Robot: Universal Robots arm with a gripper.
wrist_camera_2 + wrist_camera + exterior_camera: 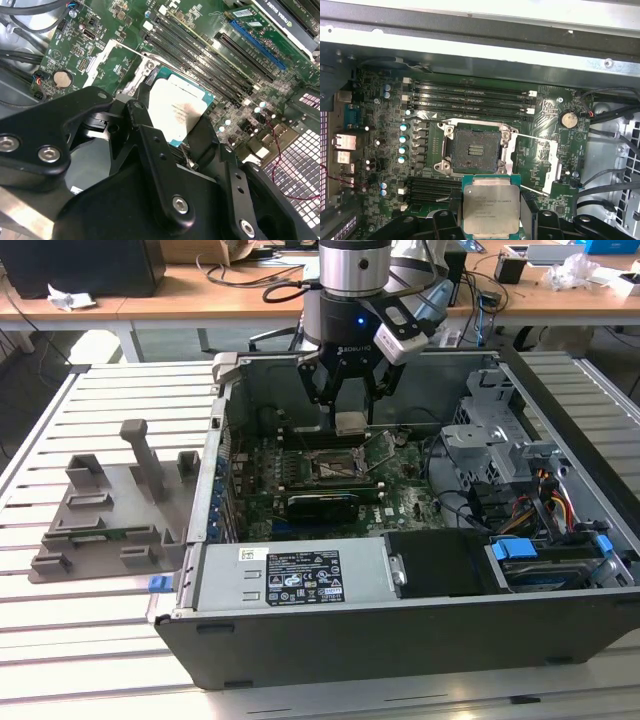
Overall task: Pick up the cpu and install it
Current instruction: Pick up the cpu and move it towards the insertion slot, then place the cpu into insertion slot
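Note:
My gripper (349,420) hangs inside the open computer case, shut on the cpu (349,422), a flat square chip with a dull silver top and green rim. In the first wrist view the cpu (490,204) is held level between the black fingers (529,215), a short way off the open socket (474,149), whose metal frame is folded back. In the second wrist view the cpu (175,114) sits between the black fingers (152,145) above the motherboard (90,37). In the exterior view the socket (333,468) lies just below the gripper.
The case walls (400,635) surround the motherboard. Drive cages and cables (510,465) stand at the exterior view's right. A grey plastic tray (110,515) lies on the slatted table at the exterior view's left. Memory slots (470,97) run beside the socket.

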